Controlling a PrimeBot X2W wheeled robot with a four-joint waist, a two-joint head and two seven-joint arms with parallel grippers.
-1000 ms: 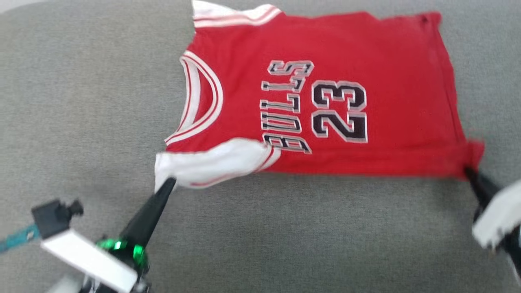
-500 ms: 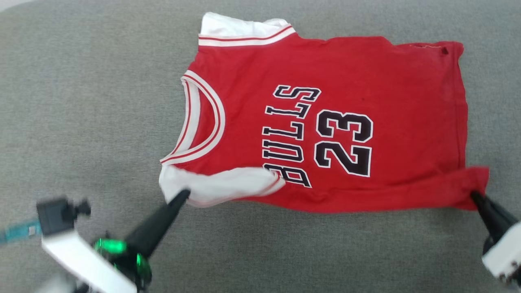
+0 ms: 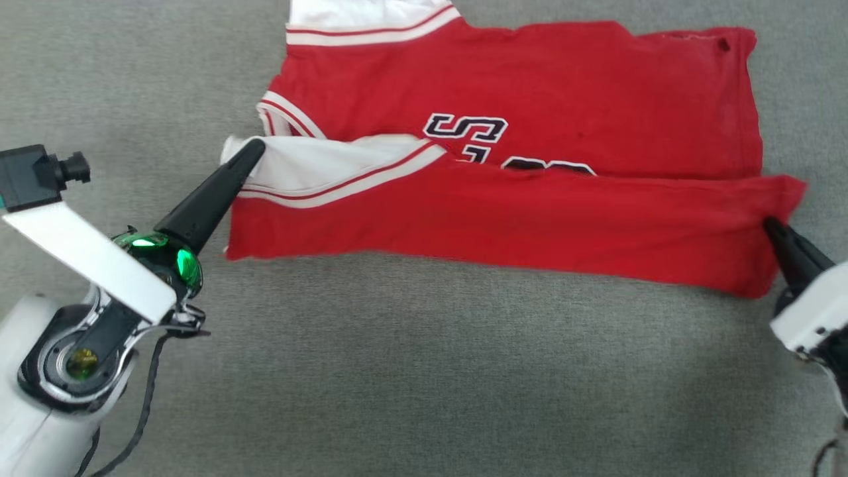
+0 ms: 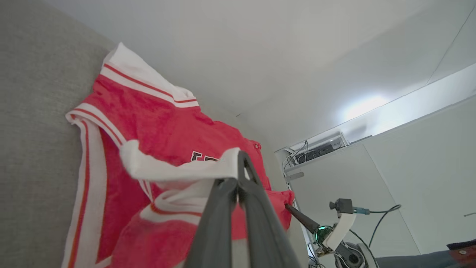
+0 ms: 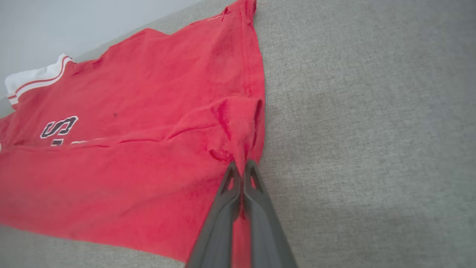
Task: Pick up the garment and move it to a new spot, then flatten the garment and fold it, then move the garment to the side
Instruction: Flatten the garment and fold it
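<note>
While one soft bright red shirt (image 3: pixel 530 218) lies half-folded on grey cloth (image 3: pixel 424 371), left gripper (image 3: pixel 252 151) clamps its white sleeve (image 3: pixel 311 169), right gripper (image 3: pixel 770 225) its hem corner.

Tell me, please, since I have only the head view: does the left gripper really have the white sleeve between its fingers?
Observer: Yes. The left wrist view shows the left gripper shut, with the white sleeve end of the garment pinched between its fingertips.
Operator: Thank you. And the other side, please?
Observer: The right wrist view shows the right gripper shut on a bunched red hem corner, with cloth running down between the two fingers.
</note>
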